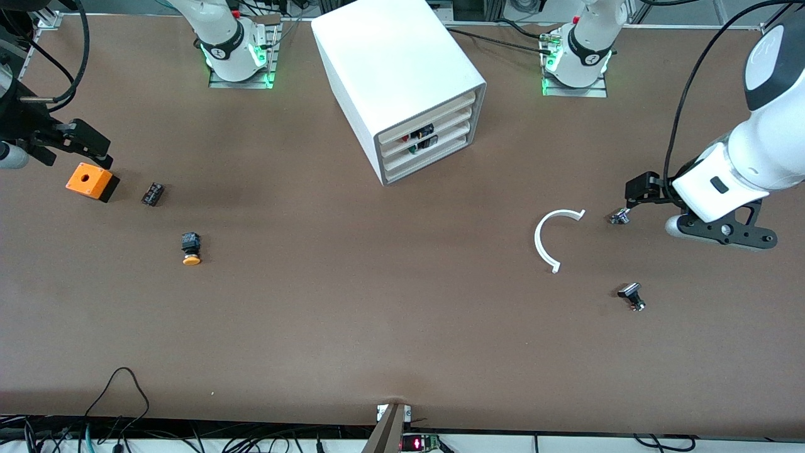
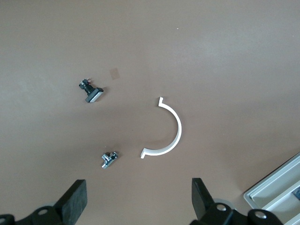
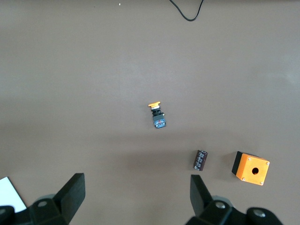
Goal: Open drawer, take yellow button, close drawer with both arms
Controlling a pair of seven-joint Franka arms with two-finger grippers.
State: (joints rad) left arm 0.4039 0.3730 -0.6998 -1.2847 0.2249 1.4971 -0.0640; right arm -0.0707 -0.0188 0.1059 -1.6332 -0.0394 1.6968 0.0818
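Button [image 1: 191, 249] shown lying on the table [image 1: 377, 302] toward the right arm's end, out of the cabinet [image 1: 402, 82]; the drawer [image 1: 426, 124] is seen shut (task apparently complete). Left pincer [image 2: 138, 199] and right pincer [image 3: 136, 197] are held open and empty, well apart from the cabinet.

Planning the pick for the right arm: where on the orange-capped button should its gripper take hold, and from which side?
Grip the button's dark square body from above; its flat sides suit the pads better than the round orange cap. It lies on its side on open table, cap toward the front camera, so a straight descent looks unobstructed. The right gripper is open.
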